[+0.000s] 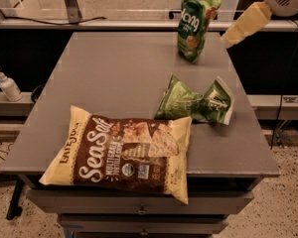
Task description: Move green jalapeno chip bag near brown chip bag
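Reading labels first: the brown bag says "Sea Salt" in big white script, with "LATE JULY" up its left edge and "MULTIGRAIN" in small print under the script. It lies flat at the near edge of the table, its lower corners hanging over the front. Beyond the brown bag, at the far edge, a tall dark-green pouch stands upright. I can only make out the white letters "ang" on it.

The green bag is crumpled and its lettering is too small for me to read. It sits right at the brown bag's upper right corner. Whether the two touch there or just miss, I can't tell. Its long axis runs left to right across the table, roughly in line with the brown bag's top edge. The white end seam is on the right, pointing away from the brown bag, and the pinched left end is next to it.

The gripper is up in the air, far right of the brown bag and past the table's right edge, level with the pouch. The green bag lies well below it and to its left, on the table. The gripper is clear of everything and carrying nothing. How far open it is, I can't tell
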